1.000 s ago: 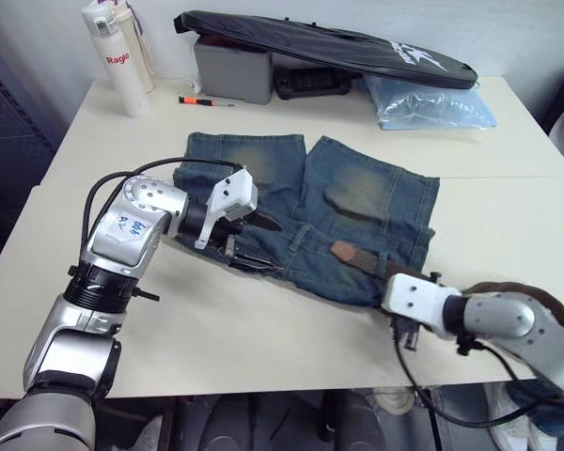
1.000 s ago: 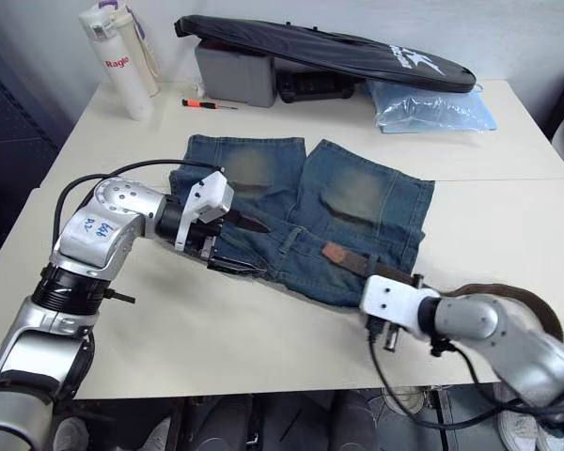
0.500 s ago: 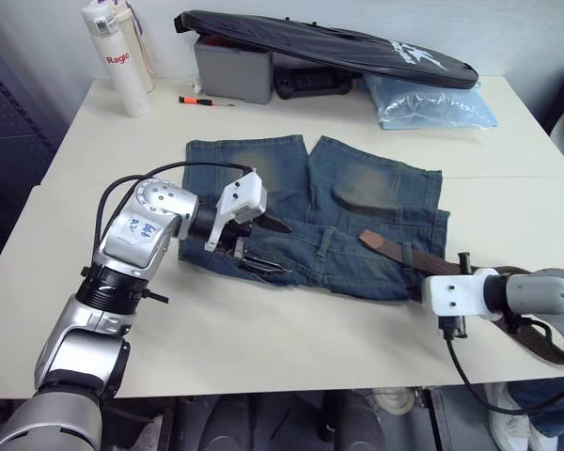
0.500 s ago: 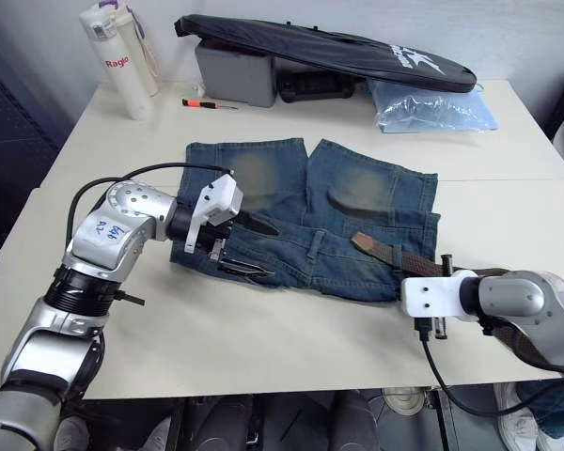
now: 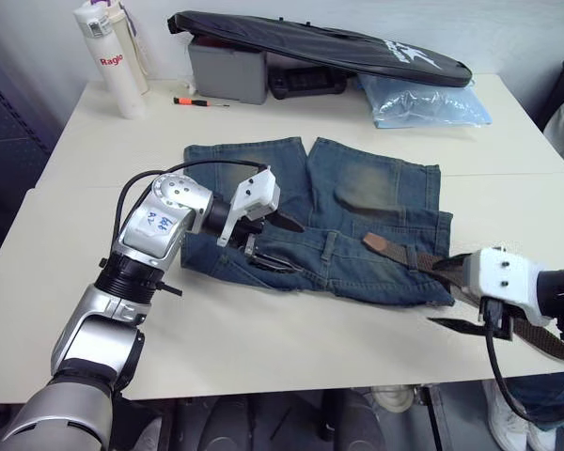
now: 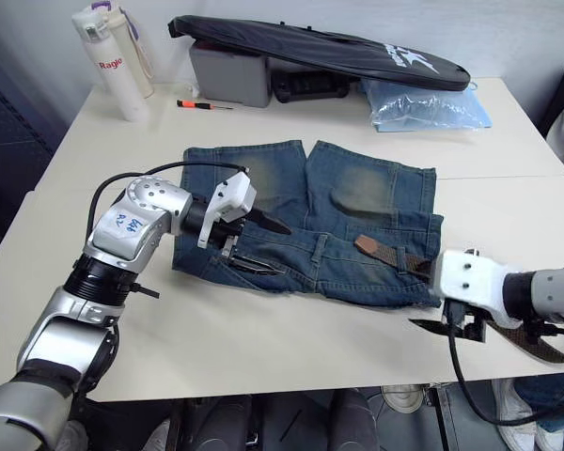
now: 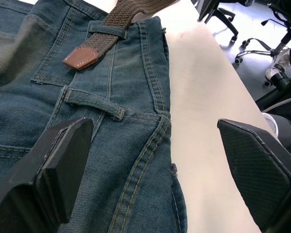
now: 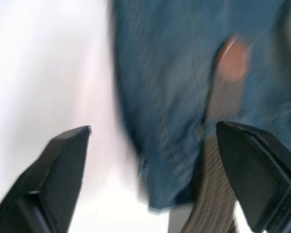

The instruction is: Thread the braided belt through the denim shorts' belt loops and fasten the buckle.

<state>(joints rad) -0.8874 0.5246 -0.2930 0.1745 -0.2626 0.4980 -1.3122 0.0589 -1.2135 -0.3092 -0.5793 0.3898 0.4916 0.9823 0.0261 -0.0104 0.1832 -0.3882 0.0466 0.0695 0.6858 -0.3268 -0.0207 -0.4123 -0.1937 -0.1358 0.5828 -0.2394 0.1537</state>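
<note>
The denim shorts lie flat mid-table, waistband toward me. The braided belt has its tan leather tip on the waistband and passes under one of the belt loops. From there it runs right beneath my right gripper and on along the table top. Another belt loop is bare. The buckle is out of view. My left gripper is open over the waistband's left part, with nothing between its fingers. My right gripper is open at the shorts' right edge, straddling the belt without holding it.
At the back of the table stand two white bottles, an orange-handled screwdriver, a grey box, a long black bag and a pale blue plastic bag. The front edge is close to my right gripper.
My right gripper drew the belt to the right, flattening the shorts' right side, then opened and let the belt go. My left gripper shifted slightly right and stayed open.
</note>
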